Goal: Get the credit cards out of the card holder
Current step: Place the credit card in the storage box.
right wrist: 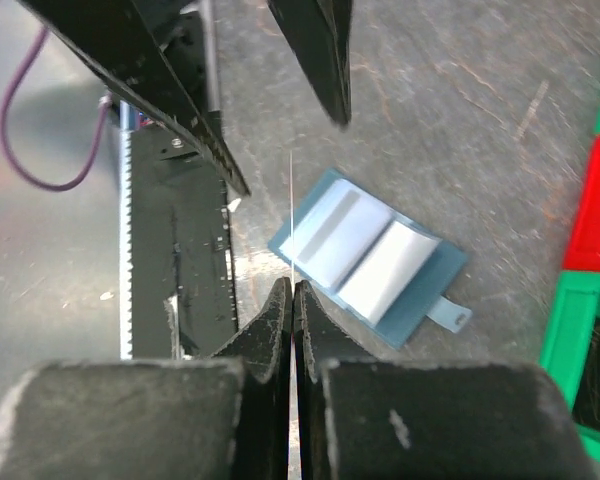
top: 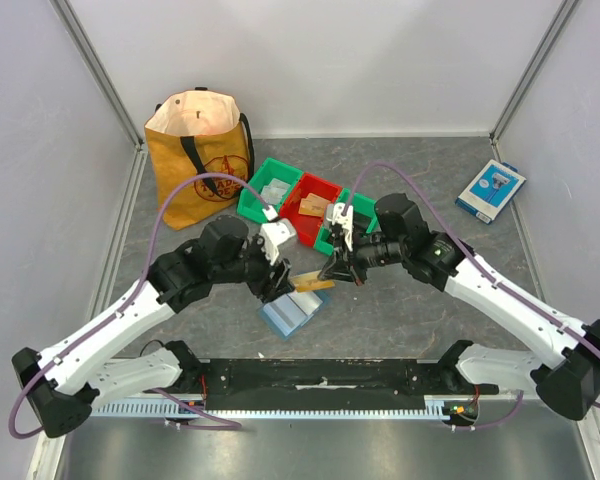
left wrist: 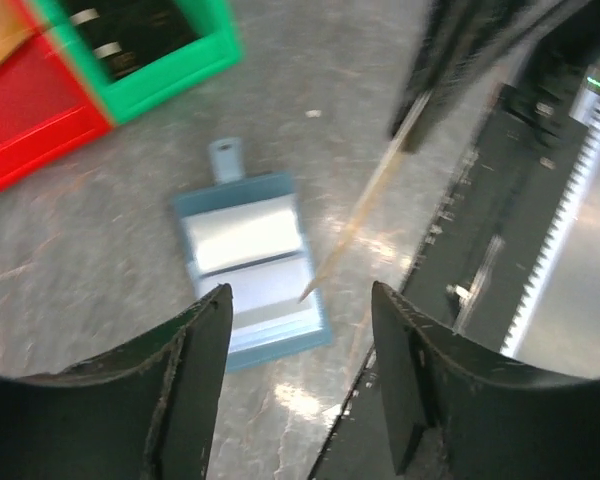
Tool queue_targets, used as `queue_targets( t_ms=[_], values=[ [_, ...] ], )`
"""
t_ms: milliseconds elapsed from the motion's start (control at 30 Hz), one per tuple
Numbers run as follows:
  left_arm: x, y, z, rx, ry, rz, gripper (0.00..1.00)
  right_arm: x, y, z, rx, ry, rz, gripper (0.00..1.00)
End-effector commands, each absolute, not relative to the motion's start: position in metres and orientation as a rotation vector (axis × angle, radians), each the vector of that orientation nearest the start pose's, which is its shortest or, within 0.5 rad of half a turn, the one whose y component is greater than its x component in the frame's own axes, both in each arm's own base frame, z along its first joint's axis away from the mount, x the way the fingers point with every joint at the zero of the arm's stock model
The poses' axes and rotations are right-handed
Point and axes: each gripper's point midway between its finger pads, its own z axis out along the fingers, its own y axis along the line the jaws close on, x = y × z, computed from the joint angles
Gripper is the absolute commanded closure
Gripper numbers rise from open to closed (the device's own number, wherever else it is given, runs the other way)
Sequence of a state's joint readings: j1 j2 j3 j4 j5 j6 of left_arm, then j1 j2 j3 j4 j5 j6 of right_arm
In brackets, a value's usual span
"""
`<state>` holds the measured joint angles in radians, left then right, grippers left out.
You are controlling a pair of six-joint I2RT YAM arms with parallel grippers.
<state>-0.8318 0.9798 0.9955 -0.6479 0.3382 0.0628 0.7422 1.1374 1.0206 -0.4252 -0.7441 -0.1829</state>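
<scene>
The card holder [top: 289, 313] lies open and flat on the grey table, pale pockets up, snap tab toward the bins. It also shows in the left wrist view as the card holder [left wrist: 250, 258] and in the right wrist view as the card holder [right wrist: 372, 256]. An orange-tan credit card [top: 313, 284] hangs above it, edge-on as a thin credit card [left wrist: 365, 205] and a thin credit card [right wrist: 292, 205]. My right gripper [top: 332, 272] [right wrist: 293, 290] is shut on that card. My left gripper [top: 278, 288] [left wrist: 300, 340] stands open just left of the card, the card's near end still between its fingers.
A green bin [top: 272, 186], a red bin [top: 313, 199] and a second green bin behind the right wrist sit just beyond the grippers. A yellow tote bag [top: 198, 155] stands at the back left. A blue-and-white box [top: 490, 190] lies at the back right. A black rail [top: 320, 375] runs along the near edge.
</scene>
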Motion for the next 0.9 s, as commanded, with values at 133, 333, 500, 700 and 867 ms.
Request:
queue_targets(
  t_ms=[133,333,500,700,867],
  values=[
    [0.242,-0.173,0.248,0.452,1.942,-0.534,0.27,0.245,0.296,0.243,-0.999,1.850,0.910,1.00],
    [0.258,-0.124,0.254,0.147,1.840,-0.429,0.25,0.327,0.291,0.226,-0.641,2.007,0.790,1.00],
    [0.252,-0.094,0.268,0.020,1.723,-0.339,0.21,0.383,0.291,0.206,-0.429,2.090,0.695,1.00],
    [0.244,-0.069,0.277,-0.038,1.587,-0.267,0.14,0.436,0.301,0.172,-0.242,2.168,0.624,1.00],
    [0.236,-0.064,0.284,-0.029,1.531,-0.267,0.13,0.459,0.313,0.145,-0.139,2.224,0.625,1.00]
  ],
)
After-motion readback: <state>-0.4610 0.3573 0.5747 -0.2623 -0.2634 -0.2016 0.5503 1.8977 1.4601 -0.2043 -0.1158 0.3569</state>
